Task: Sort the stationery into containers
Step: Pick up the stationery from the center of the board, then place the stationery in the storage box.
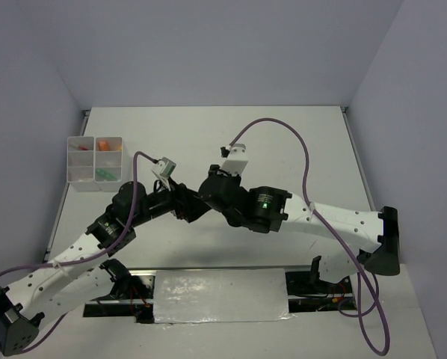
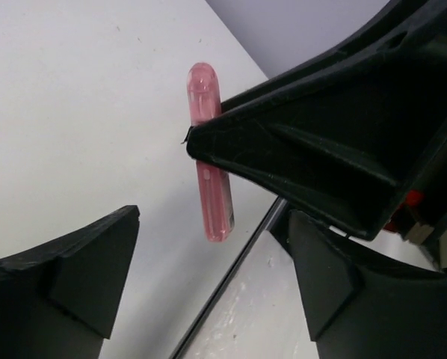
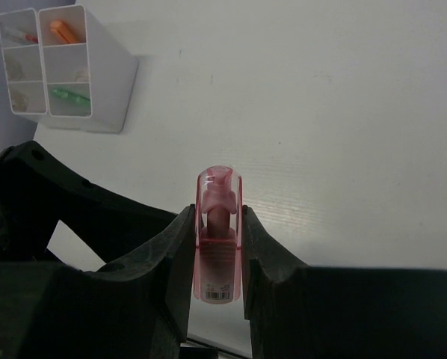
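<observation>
white tabletop (image 1: pixel 283 149) under pale lilac walls. one white box (image 3: pixel 110 78) of six compartments sits near its far left corner. it holds one orange marker (image 3: pixel 63 31) in one cell, one green marker (image 3: pixel 69 95) in another and a red-tipped piece (image 3: pixel 25 35) in a third. the others hold something pale i cannot make out. two arms bend inward and meet mid-table. right gripper (image 3: pixel 218 221) pinches the one pink marker (image 3: pixel 220 187) between narrowed fingers. left gripper (image 2: pixel 214 221) gapes wide and empty, facing that marker without touching it.
</observation>
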`<action>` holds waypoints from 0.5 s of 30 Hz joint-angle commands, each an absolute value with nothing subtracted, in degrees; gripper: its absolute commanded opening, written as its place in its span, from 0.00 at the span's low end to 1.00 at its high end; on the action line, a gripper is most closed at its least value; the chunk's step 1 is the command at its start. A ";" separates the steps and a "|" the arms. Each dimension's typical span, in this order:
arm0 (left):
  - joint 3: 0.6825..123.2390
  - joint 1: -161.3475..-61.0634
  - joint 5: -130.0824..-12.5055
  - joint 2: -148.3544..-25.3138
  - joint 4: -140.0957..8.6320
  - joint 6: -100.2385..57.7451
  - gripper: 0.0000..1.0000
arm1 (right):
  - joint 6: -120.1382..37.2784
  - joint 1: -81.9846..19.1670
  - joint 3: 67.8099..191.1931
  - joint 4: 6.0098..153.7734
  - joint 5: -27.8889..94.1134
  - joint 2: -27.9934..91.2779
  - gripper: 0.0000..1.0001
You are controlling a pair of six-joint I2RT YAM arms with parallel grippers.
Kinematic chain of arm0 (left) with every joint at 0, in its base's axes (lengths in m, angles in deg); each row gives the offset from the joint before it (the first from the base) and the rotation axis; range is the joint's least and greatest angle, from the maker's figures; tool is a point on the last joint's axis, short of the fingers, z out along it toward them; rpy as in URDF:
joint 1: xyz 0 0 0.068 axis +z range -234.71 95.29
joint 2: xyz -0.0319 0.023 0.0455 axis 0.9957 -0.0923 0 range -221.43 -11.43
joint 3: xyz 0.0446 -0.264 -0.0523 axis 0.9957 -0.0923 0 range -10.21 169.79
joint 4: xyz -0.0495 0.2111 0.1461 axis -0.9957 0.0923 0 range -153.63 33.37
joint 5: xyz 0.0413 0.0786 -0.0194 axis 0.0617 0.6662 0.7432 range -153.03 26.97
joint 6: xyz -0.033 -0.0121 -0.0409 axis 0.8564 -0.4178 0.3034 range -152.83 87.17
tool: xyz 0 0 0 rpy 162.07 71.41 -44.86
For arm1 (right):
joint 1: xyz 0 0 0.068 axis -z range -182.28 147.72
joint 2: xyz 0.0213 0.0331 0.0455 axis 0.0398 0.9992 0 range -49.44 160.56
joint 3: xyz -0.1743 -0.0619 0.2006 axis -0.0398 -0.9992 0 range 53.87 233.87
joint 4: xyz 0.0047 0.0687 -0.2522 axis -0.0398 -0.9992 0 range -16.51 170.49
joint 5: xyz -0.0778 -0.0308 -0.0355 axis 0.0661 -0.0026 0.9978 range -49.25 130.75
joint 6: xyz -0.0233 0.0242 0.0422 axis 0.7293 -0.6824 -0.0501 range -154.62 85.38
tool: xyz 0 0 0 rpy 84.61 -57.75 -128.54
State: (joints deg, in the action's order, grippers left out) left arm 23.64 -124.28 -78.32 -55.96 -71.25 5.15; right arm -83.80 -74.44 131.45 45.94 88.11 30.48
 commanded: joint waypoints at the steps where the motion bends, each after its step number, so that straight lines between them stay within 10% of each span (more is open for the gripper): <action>1: 25.82 -124.52 -79.12 -53.10 -68.14 1.55 0.97 | -77.98 -74.88 129.30 51.36 89.97 27.12 0.00; 15: 35.75 -124.43 -76.92 -42.44 -49.21 -1.28 0.98 | -40.53 -74.61 102.40 83.03 65.90 2.86 0.00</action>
